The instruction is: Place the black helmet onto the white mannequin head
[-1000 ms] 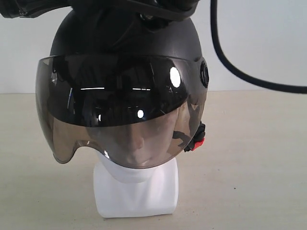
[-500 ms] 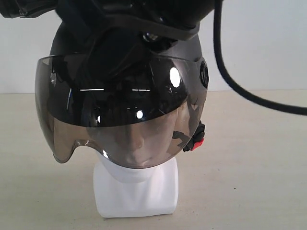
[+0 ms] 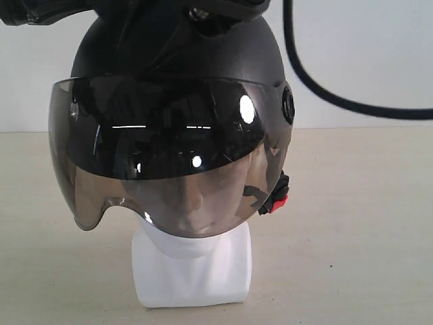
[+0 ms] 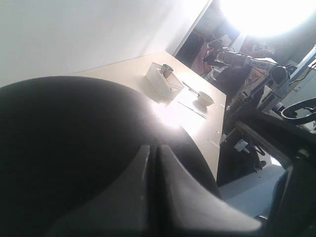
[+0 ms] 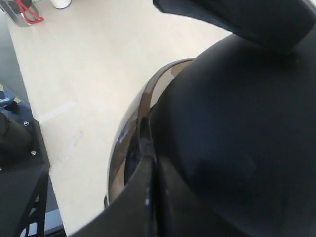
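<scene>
The black helmet (image 3: 176,61) sits over the white mannequin head (image 3: 193,271), which stands upright on the pale table (image 3: 365,223). The smoky visor (image 3: 169,156) hangs down across the face, so that nose and mouth show dimly through its lower half, and only the neck and squarish base are uncovered below. The red buckle clip (image 3: 279,202) hangs at the visor's edge on the right of the exterior view. At the top of that view dark arm hardware (image 3: 223,8) is right at the crown of the shell, and a black cable (image 3: 318,88) curves away to the right.

In the left wrist view the left gripper (image 4: 154,148) has its fingers (image 4: 140,173) pressed together with only a thin seam between them. They pinch nothing, and the rounded black shell fills the view directly beneath and around them. Whether the tips touch it cannot be told. Beyond, on the table, are a white basket (image 4: 163,79) and a small bowl (image 4: 205,98).

In the right wrist view the right gripper (image 5: 149,170) also has its fingers (image 5: 123,207) closed on each other and holds nothing. Its tips lie right beside the visor's upper rim, where it meets the shell, and the dome bulges away to one side
</scene>
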`<state>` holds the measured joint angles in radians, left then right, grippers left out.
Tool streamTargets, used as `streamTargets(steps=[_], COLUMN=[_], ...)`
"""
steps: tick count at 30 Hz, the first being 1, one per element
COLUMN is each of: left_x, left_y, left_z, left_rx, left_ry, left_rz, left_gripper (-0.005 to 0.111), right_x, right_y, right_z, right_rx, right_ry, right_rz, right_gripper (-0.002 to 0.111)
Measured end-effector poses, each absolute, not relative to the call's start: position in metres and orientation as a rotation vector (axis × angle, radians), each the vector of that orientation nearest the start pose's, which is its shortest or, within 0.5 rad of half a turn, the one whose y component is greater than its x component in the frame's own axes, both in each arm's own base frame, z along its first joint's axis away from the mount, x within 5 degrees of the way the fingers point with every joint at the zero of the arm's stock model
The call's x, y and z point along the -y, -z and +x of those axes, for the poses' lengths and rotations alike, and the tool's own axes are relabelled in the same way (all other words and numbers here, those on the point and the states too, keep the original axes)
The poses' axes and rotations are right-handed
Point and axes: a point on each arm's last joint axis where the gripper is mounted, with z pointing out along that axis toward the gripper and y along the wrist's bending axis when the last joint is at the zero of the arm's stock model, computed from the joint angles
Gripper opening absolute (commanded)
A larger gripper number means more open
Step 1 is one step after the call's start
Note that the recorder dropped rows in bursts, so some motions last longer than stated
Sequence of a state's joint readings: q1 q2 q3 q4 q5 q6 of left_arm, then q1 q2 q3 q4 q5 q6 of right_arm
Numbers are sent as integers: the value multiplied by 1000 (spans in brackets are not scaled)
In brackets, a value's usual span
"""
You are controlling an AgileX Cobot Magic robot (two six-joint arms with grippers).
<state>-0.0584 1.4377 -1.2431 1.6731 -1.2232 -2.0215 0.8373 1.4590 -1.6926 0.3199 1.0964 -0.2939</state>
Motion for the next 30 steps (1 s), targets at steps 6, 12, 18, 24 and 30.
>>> streamTargets(steps=[6, 12, 18, 24, 30], left_x=[101, 101, 101, 101, 101], left_y=[-391, -391, -391, -391, -391], left_z=[277, 277, 277, 277, 277], left_rx=[-1757, -1757, -1758, -1758, -1758], left_ry=[1306, 1306, 1304, 1304, 1304], left_rz=[716, 716, 717, 717, 717], left_gripper=[4, 4, 4, 4, 4], right_x=[-243, -242, -245, -247, -248], right_y=[-446, -445, -440, -429, -429], right_z=[186, 186, 188, 188, 188], right_rx=[-2068, -2104, -2143, -2216, -2216], right_ry=[-673, -640, -632, -616, -621], right_rz=[-1219, -1194, -1212, -1261, -1263], right_gripper=[0, 0, 0, 0, 0])
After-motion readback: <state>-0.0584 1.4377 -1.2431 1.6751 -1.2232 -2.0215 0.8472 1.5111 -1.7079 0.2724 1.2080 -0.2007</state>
